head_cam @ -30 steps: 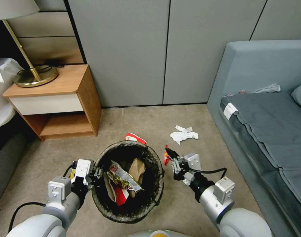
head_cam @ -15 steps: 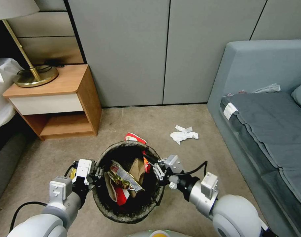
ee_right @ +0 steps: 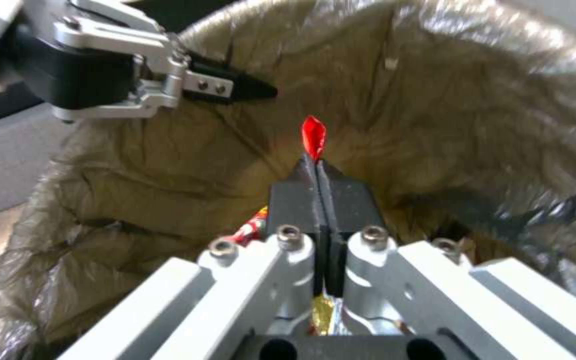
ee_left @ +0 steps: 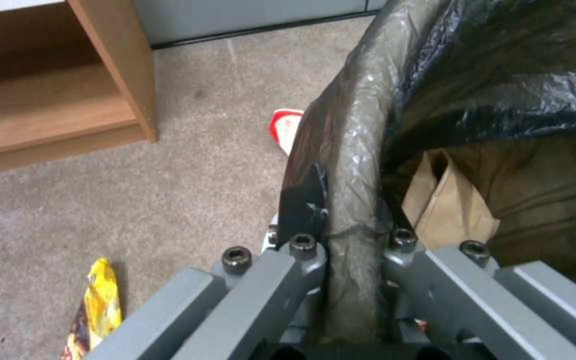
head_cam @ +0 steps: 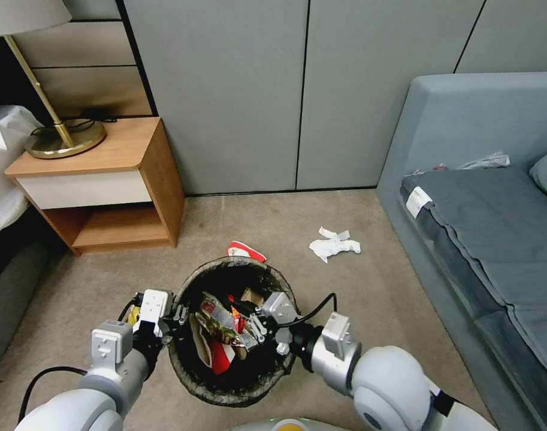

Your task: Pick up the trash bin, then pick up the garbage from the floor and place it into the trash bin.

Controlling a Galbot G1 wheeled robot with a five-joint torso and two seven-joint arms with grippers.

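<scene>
Red wrapper (ee_right: 313, 136) pinched in my right gripper (head_cam: 247, 318) sits over the trash bin (head_cam: 196, 381), left gripper (ee_left: 353, 235) clamping its rim, though thin foil might cling when I release.

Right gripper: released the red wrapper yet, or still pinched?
Pinched. The right gripper has its fingers pressed together on the red wrapper, whose tip pokes out above them, over the trash bin.

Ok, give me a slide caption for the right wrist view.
Right gripper, shut on a red wrapper, inside the lined trash bin whose rim the left gripper holds.
</scene>
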